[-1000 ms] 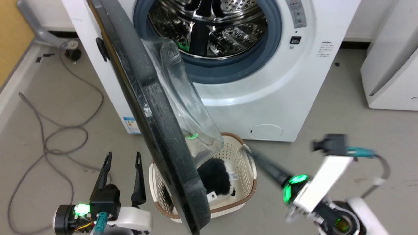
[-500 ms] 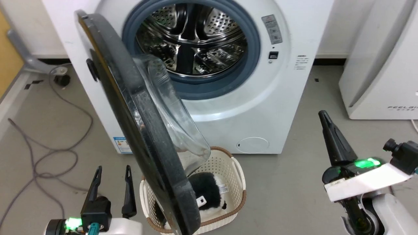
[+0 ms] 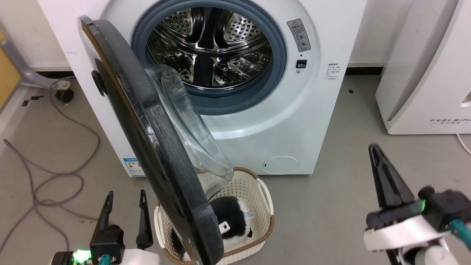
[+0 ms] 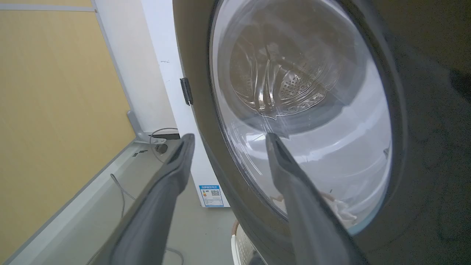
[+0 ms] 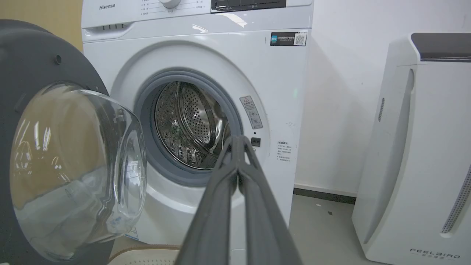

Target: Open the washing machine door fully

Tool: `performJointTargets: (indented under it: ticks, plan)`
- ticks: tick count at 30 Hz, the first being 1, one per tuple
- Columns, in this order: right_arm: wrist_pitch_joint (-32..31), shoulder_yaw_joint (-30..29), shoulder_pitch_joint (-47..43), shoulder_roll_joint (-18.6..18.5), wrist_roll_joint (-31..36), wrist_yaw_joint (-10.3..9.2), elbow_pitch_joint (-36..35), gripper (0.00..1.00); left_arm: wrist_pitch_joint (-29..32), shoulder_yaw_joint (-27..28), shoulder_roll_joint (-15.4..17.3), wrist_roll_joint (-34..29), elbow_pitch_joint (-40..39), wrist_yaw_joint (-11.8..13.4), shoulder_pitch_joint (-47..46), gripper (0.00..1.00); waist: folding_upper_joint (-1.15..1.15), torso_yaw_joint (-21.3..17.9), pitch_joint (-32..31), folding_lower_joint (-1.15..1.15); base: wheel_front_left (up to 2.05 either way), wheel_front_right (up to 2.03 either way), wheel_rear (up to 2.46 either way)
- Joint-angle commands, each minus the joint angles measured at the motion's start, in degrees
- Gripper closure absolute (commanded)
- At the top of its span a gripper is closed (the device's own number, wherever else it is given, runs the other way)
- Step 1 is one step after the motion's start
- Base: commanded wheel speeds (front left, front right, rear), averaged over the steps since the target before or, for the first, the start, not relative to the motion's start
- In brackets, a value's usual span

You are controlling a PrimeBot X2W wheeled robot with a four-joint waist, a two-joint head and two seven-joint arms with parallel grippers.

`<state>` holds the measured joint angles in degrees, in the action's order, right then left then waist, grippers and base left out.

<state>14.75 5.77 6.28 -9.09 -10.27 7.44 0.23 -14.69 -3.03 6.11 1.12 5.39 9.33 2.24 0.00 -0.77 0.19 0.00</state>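
The white washing machine (image 3: 294, 121) stands with its steel drum (image 3: 209, 51) and blue-grey gasket (image 3: 235, 99) exposed. The washing machine door (image 3: 147, 147) is swung out, edge-on to the head view, its glass bowl (image 3: 187, 129) facing right. My left gripper (image 3: 126, 192) is open and empty, low at the door's outer side. In the left wrist view this gripper (image 4: 229, 136) points at the door (image 4: 423, 147). Well right of the door, my right gripper (image 3: 373, 148) is shut on nothing. The right wrist view shows this gripper (image 5: 238, 138) before the machine (image 5: 220, 51) and the door (image 5: 36, 59).
A cream basket (image 3: 263, 191) holding a black-and-white plush toy (image 3: 232, 217) sits on the floor under the door's lower edge. The white FEELBIRD appliance (image 3: 423, 73) stands at the right. Grey cables (image 3: 55, 176) lie on the floor at the left, beside a yellow wall (image 4: 55, 110).
The head camera has pulled back, shifting the whole picture. My right gripper has drawn away from the basket beside the door to the lower right, fingers now pointing up. The left gripper holds its pose.
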Motion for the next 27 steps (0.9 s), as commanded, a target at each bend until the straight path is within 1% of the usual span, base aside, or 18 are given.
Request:
performJointTargets:
  ticks: [1,5,10,11,12,13,18,22,23,24,25,27]
  plan:
    - [0.2,-1.0,-2.2,1.4,1.6,0.05,-0.1,1.00,-0.3,-0.1,-0.1,-0.1,-0.1,-0.2,0.2,0.00,0.00,0.2,0.0,0.00,0.00,0.00,0.00]
    - [0.2,-2.9,-5.5,3.6,3.4,0.05,0.1,1.00,-0.3,-0.2,-0.3,-0.1,-0.1,-0.3,0.1,0.00,0.00,0.5,0.0,0.00,0.00,0.00,0.00]
    - [0.2,-4.8,-8.7,5.4,4.0,0.05,0.1,1.00,-0.3,-0.4,-0.5,-0.1,-0.1,-0.4,0.4,0.00,0.00,0.8,0.1,0.00,0.00,0.00,0.00]
    - [0.2,-4.9,-9.3,5.6,3.7,0.05,0.5,0.67,-0.3,-0.4,-0.6,-0.1,0.0,-0.4,0.4,0.00,0.00,0.8,0.0,0.00,0.00,0.00,0.00]
    - [0.2,-4.9,-9.3,5.6,3.7,0.05,0.5,0.67,-0.3,-0.4,-0.6,-0.1,0.0,-0.4,0.4,0.00,0.00,0.8,0.0,0.00,0.00,0.00,0.00]
    - [0.2,-5.1,-9.6,5.8,3.9,0.05,0.5,0.00,-0.3,-0.4,-0.6,-0.1,0.0,-0.4,0.5,0.00,0.00,0.9,0.0,0.00,0.00,0.00,0.00]
    - [0.2,-5.8,-10.5,6.1,4.6,0.05,1.0,0.00,-0.3,-0.2,-0.7,0.0,0.3,-0.5,0.4,0.00,0.00,0.9,0.0,0.00,0.00,0.00,0.00]
    - [0.2,-6.0,-10.7,6.2,5.0,0.05,1.4,0.00,-0.3,0.3,-0.7,-0.2,0.3,0.0,0.2,0.00,0.00,1.0,-0.1,0.00,0.00,0.00,0.00]
    - [0.2,-6.0,-10.8,6.2,5.1,0.05,1.4,0.00,-0.3,0.5,-0.6,-0.3,0.1,0.3,0.1,0.53,0.00,1.1,-0.1,0.00,0.00,0.00,0.00]
    - [0.2,-6.0,-10.8,6.2,5.0,0.05,1.4,0.00,-0.3,0.7,-0.5,-0.3,-0.1,0.5,-0.1,0.91,0.00,1.2,-0.1,0.00,0.00,0.00,0.00]
    - [0.2,-6.1,-10.8,6.2,5.0,0.05,1.4,0.00,-0.3,0.9,-0.4,-0.3,-0.2,0.4,-0.3,1.00,0.00,1.3,-0.1,0.00,0.00,0.00,0.00]
    - [0.2,-6.3,-10.9,6.2,5.0,0.05,1.1,0.00,-0.3,1.4,-0.1,-0.2,-1.0,0.5,-0.9,1.00,0.00,1.6,-0.2,0.00,0.00,0.00,0.00]
